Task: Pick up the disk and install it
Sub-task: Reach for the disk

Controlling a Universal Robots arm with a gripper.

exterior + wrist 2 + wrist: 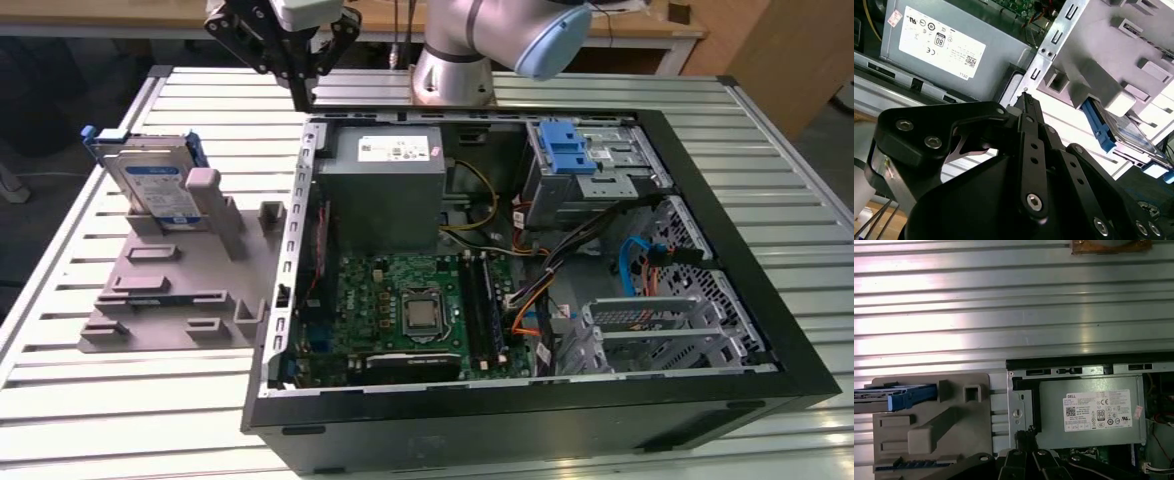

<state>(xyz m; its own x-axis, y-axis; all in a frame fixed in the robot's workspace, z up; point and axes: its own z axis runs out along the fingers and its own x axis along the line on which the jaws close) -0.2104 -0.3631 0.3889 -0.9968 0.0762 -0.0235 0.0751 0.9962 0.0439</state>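
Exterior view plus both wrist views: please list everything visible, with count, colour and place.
disk: one, silver-grey with blue rails, upright in the holder
holder: one, grey, on the table at the exterior view's left of the case
computer case: one, black, open, mid-table
power supply box: one, grey with a white sticker, in the case's far corner
circuit board: one, green, on the case floor
latch: one, bright blue, on the drive cage
drive cage: one, silver, far side of the case
cables: several, mixed colours, inside the case
table: one, silver, slatted
arm: one, grey with a blue cap, behind the case
pincer: one, black, shut, empty, above the case's far corner
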